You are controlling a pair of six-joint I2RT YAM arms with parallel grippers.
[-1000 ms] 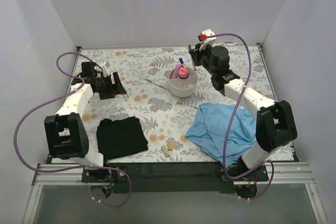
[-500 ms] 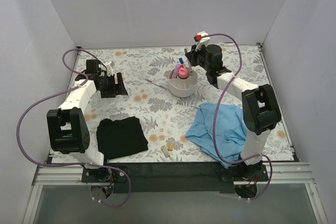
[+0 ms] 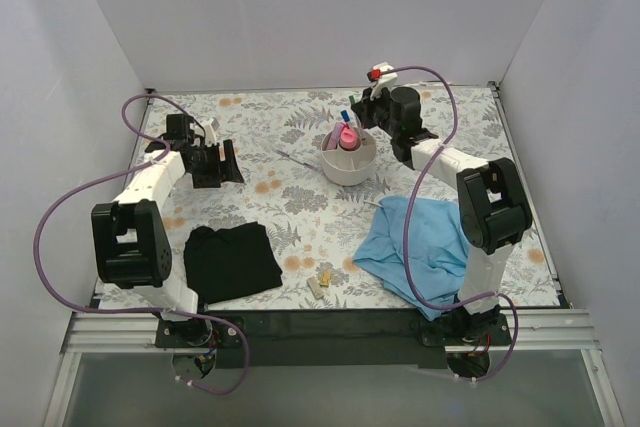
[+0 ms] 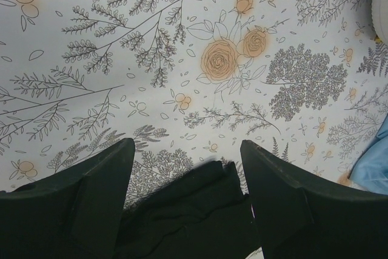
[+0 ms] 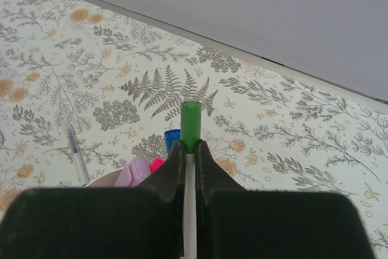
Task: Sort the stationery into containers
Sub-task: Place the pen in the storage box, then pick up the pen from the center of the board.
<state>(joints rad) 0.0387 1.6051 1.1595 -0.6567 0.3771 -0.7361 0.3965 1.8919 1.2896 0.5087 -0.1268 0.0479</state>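
The white round organiser (image 3: 349, 159) stands at the back middle of the table, with pink highlighters (image 3: 347, 137) and a blue-capped pen (image 3: 344, 116) upright in it. My right gripper (image 3: 366, 113) is above its far right rim, shut on a thin white marker with a green cap (image 5: 190, 125). Below the fingers show the blue cap (image 5: 172, 139) and a pale pink highlighter (image 5: 134, 171). A thin pen (image 3: 293, 158) lies left of the organiser. Two tiny pale blocks (image 3: 320, 282) lie near the front. My left gripper (image 3: 215, 162) is open and empty at the far left, above the floral cloth.
A black cloth (image 3: 232, 259) lies at the front left and shows between my left fingers (image 4: 194, 210). A crumpled blue cloth (image 3: 420, 247) lies at the front right. White walls close in the back and both sides.
My right arm has come down, bringing the green-capped marker lower by the organiser's rim. My left gripper has barely moved.
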